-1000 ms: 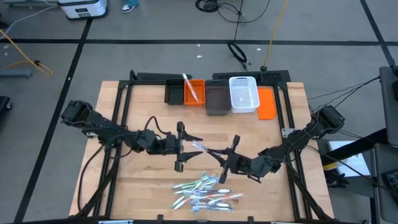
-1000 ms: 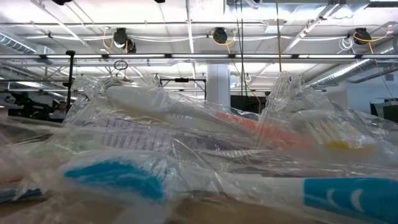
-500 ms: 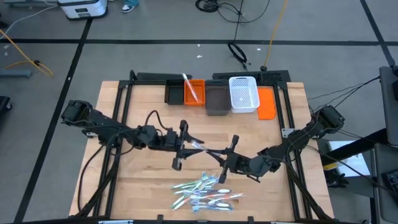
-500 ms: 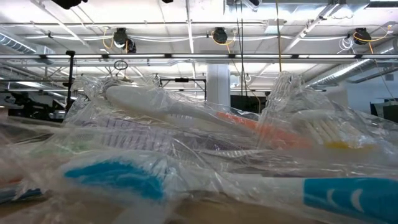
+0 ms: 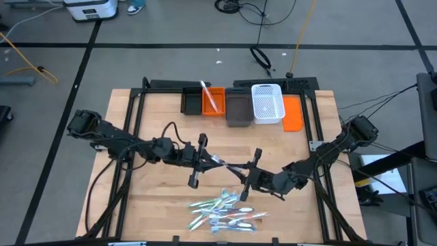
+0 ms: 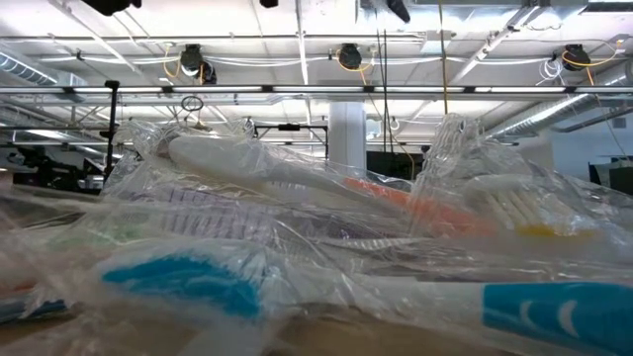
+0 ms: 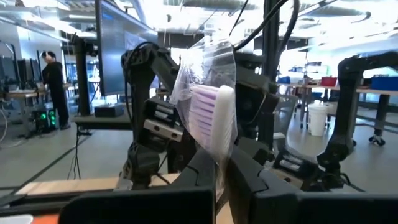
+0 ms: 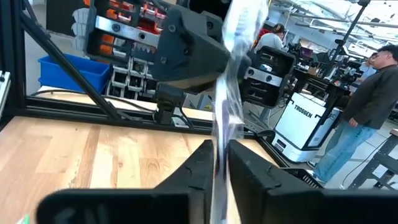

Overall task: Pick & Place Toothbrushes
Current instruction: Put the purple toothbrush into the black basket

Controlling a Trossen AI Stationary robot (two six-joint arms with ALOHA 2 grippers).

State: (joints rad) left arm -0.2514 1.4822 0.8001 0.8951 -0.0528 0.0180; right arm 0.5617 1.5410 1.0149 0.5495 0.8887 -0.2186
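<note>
- Hanging between the two arms over the middle of the bench [image 5: 157, 116], one wrapped toothbrush [image 5: 220, 162] was gripped at both ends, which reads as a hand-over from one arm to the other.
- The left tool [image 5: 207, 159] had its fingers closed tight on the wrapped toothbrush; the left wrist view showed the pale purple bristle head [image 7: 210, 118] in its clear wrapper standing up from between them.
- The right tool [image 5: 248, 170] faced it from the other side with the wrapper running between its fingers; whether they were pinching it or letting go I could not tell.
- The grip at opposite ends probably kept the slim stick from dropping or turning during the exchange.
- The pile of remaining toothbrushes [image 5: 224, 210] lay near the front edge of the bench, in white, blue, green and pink-red, all in crinkled clear wrap that filled the low view.
- At the far side sat a row of bins: a black bin [image 5: 191, 101], an orange bin [image 5: 213, 101] with one toothbrush [image 5: 207, 95] already in it, a grey bin [image 5: 238, 109], a white basket [image 5: 268, 104] and an orange tray [image 5: 293, 113].
- Judging from that, sorting had barely begun and the held toothbrush was likely bound for one of those bins.
</note>
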